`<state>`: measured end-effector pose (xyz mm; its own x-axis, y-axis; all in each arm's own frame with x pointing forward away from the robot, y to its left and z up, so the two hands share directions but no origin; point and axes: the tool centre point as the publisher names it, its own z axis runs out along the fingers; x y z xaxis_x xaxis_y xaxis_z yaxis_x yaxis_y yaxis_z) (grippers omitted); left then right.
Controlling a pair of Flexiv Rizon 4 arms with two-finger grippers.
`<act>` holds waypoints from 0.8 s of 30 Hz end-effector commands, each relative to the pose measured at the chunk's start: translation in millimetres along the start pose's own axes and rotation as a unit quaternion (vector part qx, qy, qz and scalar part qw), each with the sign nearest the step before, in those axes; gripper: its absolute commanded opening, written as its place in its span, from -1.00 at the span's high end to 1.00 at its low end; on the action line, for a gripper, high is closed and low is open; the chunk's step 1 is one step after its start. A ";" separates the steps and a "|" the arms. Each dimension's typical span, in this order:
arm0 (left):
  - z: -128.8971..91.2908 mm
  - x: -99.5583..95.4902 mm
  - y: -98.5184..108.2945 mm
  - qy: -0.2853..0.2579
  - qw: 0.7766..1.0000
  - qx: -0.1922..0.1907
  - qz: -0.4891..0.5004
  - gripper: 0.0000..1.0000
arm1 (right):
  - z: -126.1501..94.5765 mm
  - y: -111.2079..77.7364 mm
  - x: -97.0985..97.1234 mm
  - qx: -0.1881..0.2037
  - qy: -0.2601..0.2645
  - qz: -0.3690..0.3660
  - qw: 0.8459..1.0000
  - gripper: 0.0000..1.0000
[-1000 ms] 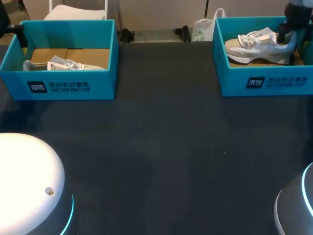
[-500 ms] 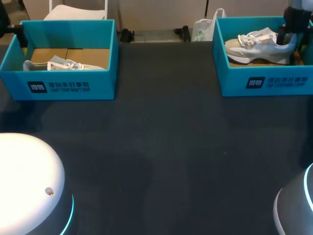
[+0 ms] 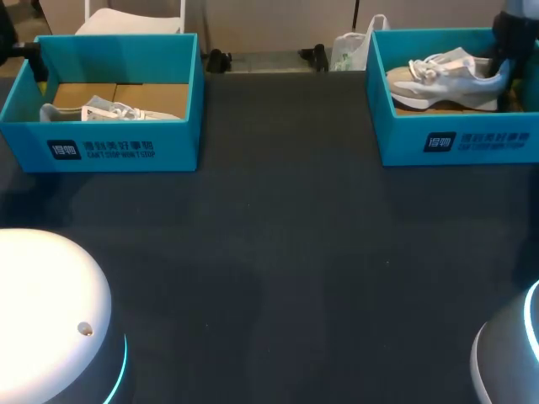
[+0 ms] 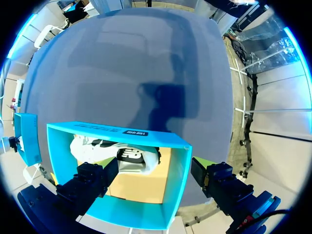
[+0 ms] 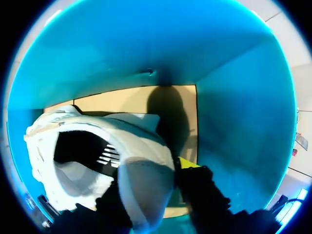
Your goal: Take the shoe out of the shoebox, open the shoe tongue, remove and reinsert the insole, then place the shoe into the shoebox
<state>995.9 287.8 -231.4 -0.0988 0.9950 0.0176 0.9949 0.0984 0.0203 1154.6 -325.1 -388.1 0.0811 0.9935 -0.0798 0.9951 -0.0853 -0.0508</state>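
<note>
Matt cardboard shoebox [image 3: 404, 145], bare brown inside — soft mesh-cloth shoe [image 3: 446, 84] — dark, rough-woven table [image 3: 278, 252].

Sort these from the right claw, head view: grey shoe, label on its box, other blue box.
1. Grey-and-white mesh shoe, in the right claw.
2. Dark label, front of the right teal box.
3. Other teal cardboard shoebox, far left.

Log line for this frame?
step: take-out | right end effector: shut on shoe heel, inside right box | left end effector: open, above left box
</note>
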 end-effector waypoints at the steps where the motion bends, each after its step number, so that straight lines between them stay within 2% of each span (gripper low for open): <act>1: -0.3 0.1 -1.8 0.001 1.000 -0.002 0.000 -1.00 | 1.6 4.8 4.0 0.015 0.000 0.005 1.000 1.00; 8: -0.3 0.1 -1.8 0.001 1.000 -0.002 0.000 -1.00 | -10.8 -0.4 1.7 0.005 -0.005 0.012 1.000 1.00; 15: -0.3 0.1 -1.8 0.001 1.000 -0.002 0.000 -1.00 | -45.0 -8.4 1.4 -0.016 -0.028 0.012 0.999 1.00; 21: -0.3 0.1 -1.8 0.001 1.000 -0.002 0.000 -1.00 | -60.6 -11.3 2.2 -0.018 -0.041 0.012 0.999 1.00; 24: -0.3 0.1 -1.8 0.001 1.000 -0.002 0.000 -1.00 | -76.6 -13.9 4.0 -0.024 -0.043 0.013 0.999 1.00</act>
<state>995.9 287.8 -231.4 -0.0989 0.9949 0.0176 0.9949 0.0985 0.0203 1159.8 -319.8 -332.1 0.1024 0.9815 -0.1620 0.9936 -0.1086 -0.0298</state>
